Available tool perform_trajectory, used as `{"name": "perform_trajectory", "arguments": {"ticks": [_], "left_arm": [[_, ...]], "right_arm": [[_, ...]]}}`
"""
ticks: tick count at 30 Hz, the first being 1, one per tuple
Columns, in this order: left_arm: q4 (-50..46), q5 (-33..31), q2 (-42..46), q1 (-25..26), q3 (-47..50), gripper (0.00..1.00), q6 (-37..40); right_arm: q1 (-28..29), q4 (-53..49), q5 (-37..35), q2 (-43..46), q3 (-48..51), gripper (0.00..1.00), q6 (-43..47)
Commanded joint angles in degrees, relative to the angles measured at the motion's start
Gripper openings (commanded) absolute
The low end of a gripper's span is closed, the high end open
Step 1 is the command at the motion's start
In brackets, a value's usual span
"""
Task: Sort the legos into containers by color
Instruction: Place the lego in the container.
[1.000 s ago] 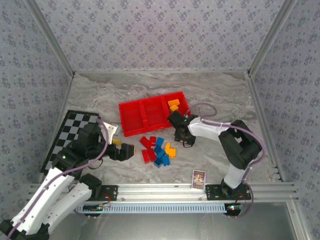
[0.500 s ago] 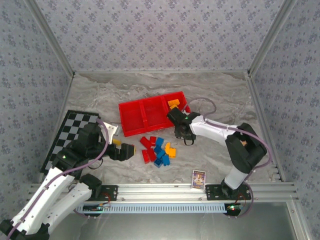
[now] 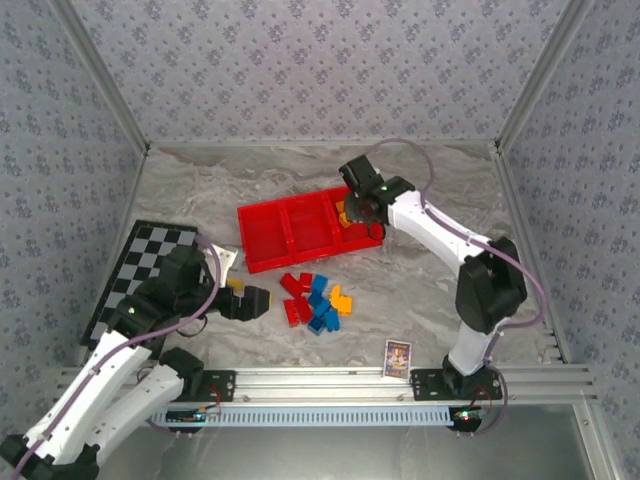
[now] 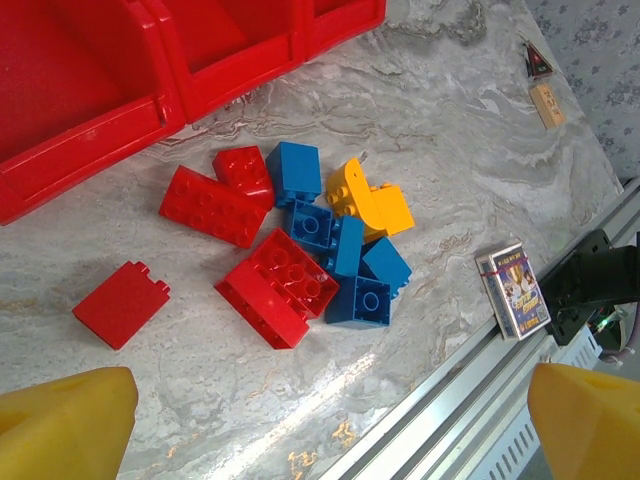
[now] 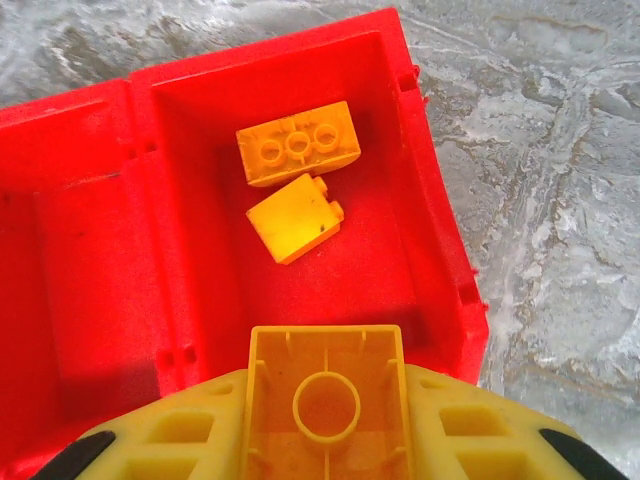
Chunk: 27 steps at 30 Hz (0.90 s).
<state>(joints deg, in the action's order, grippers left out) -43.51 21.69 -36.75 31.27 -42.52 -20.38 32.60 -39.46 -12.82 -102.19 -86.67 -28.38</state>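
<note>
The red tray [image 3: 264,236] lies at mid-table with three compartments. My right gripper [image 3: 358,208] hovers over its right compartment [image 5: 400,230], shut on a yellow brick [image 5: 325,370] whose hollow underside faces the camera. Two yellow bricks [image 5: 298,155] [image 5: 295,218] lie in that compartment. The middle and left compartments look bare. In front of the tray sits a loose pile of legos [image 3: 318,300]: red bricks [image 4: 278,288], blue bricks [image 4: 360,300] and a yellow piece [image 4: 365,200]. My left gripper [image 3: 252,300] stands open left of the pile, its yellow fingertips [image 4: 60,425] wide apart, holding nothing.
A black-and-white checkered board [image 3: 135,270] lies at the left under my left arm. A small picture card [image 3: 397,357] rests near the front rail [image 3: 330,380]. Patterned walls close in the table on three sides.
My right gripper has risen from the table in front of the tray and swung back over the right compartment with the yellow brick. The left arm has stayed put.
</note>
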Motion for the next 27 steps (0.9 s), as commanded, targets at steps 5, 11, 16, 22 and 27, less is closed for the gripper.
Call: {"name": "perform_trajectory", "arguments": {"ticks": [5,11,16,22,27], "left_arm": [[0.25,0.92,-0.60,0.29,-0.10,1.00,0.96],[0.35,1.22,-1.42,0.28,-0.09,1.00,1.00],[0.44,1.68,-2.62,0.26,-0.13,1.00,1.12],[0.45,1.60,-2.70,0.28,-0.02,1.00,1.13],[0.55,1.77,-2.68,0.29,-0.08,1.00,1.11]], "right_arm": [[-2.63,-2.37,5.36,-8.53,-6.08,0.36,4.43],[-2.81,-2.51,4.15,-9.09,-5.99,0.54,4.28],[-2.63,-2.99,3.33,-7.97,-5.04,0.65,3.76],[-0.91,-4.24,2.89,-3.01,-2.82,0.68,1.85],[2.20,-3.15,2.71,4.12,3.30,0.73,-1.88]]}}
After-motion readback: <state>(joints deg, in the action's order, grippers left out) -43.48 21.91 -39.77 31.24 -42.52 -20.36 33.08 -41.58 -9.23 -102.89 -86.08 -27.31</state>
